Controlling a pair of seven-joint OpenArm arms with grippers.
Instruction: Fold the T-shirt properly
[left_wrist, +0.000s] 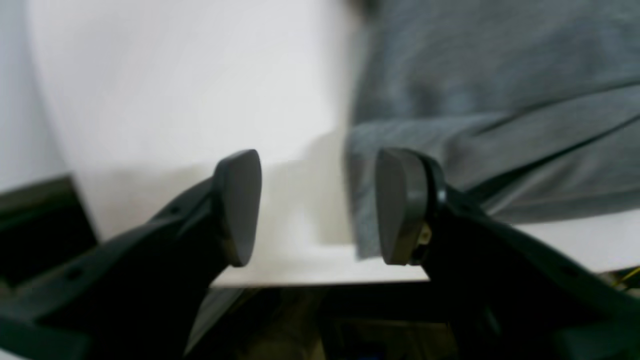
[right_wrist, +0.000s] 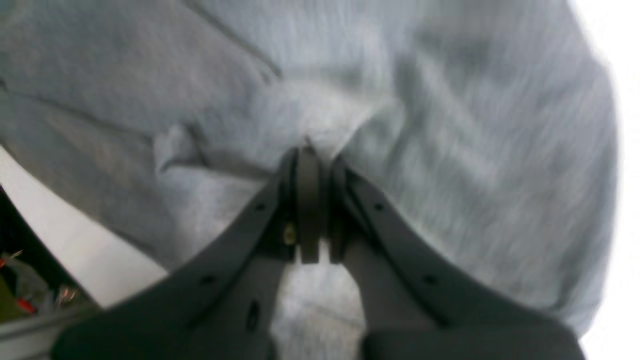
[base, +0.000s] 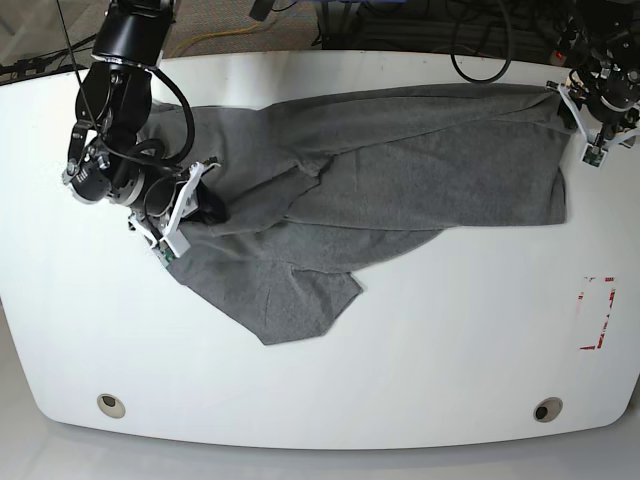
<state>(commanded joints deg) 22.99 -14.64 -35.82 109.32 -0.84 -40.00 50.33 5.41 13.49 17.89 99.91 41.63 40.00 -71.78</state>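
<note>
You've got the grey T-shirt lying rumpled, partly folded, across the desk's far half.

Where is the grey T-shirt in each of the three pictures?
Left wrist: T-shirt fills the upper right, beyond the open left claw.
Right wrist: it fills nearly the whole picture, pinched by the right claw.
Base: spread across the table's upper middle.
Shared landmark: the white table.

White table with rounded corners; two round metal fittings near front edge, one toward each corner. Red-outlined rectangular marking on surface near one side edge. Heather-grey T-shirt spread directly on table across far half, creased, one part extending toward front.
</note>
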